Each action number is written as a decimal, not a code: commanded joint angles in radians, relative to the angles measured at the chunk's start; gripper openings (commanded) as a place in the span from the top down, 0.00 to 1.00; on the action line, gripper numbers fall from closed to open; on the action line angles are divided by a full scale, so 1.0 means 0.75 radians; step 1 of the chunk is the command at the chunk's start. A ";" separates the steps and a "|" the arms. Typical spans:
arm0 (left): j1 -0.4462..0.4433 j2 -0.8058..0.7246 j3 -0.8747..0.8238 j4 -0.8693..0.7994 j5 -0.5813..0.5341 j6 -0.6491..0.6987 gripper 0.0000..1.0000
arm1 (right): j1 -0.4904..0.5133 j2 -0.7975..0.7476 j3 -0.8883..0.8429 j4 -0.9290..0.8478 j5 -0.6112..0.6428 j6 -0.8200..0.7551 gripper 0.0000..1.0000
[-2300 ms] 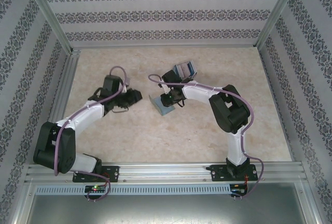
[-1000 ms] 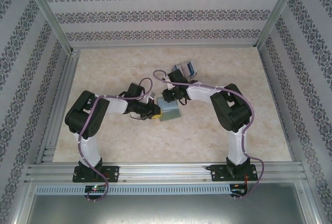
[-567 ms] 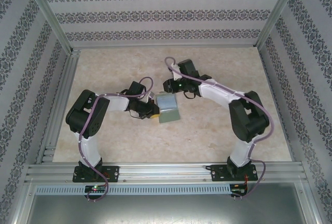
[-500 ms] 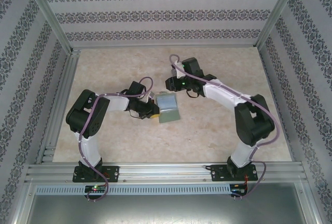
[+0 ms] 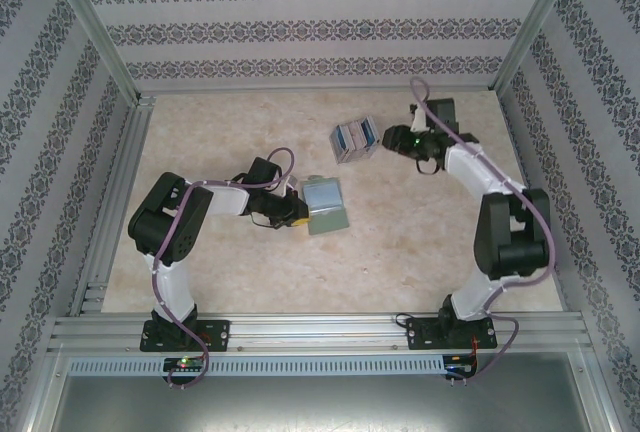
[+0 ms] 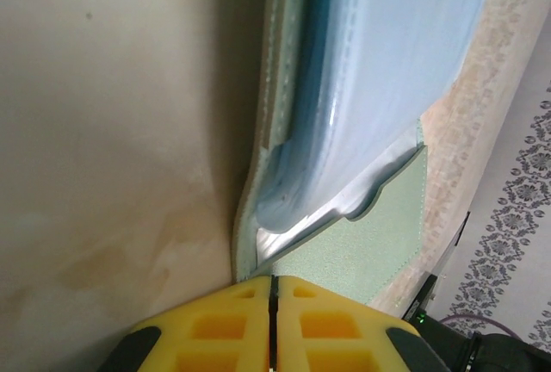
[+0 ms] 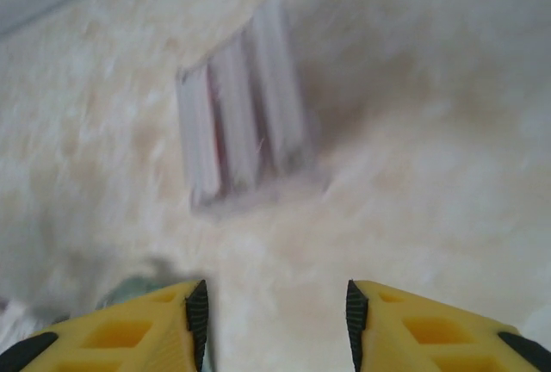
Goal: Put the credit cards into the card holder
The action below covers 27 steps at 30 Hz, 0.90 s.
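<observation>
Against the left edge of the holder [image 5: 328,208] my left jaws are pressed together; whether they pinch a flap of it I cannot tell. It lies on the tabletop [image 5: 230,282] with a pale blue sleeve [image 6: 387,62] showing inside. Beyond the holder and to its right, well apart from it, lie the cards [image 5: 356,138], untouched. Farther from the holder on that same side, my right jaws stand spread and empty, pointed at the bundle.

I judge the risk to be in the pickup. Thin cards in a clear sectioned box may slide or fan apart if I close off-centre, and the holder may shift or fold if my left jaws slip.

I count one holder and one bundle of cards in three bands, too blurred to count singly.
</observation>
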 commanded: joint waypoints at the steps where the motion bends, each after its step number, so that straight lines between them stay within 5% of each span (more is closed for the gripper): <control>1: 0.003 0.074 -0.066 0.066 -0.225 -0.046 0.91 | -0.012 0.162 0.186 -0.088 -0.061 0.017 0.49; 15: 0.001 0.093 -0.105 0.200 -0.206 -0.089 0.92 | 0.090 0.668 0.885 -0.436 -0.047 -0.075 0.47; 27: -0.008 0.085 -0.153 0.288 -0.194 -0.136 0.92 | 0.110 0.636 0.861 -0.457 0.059 -0.150 0.47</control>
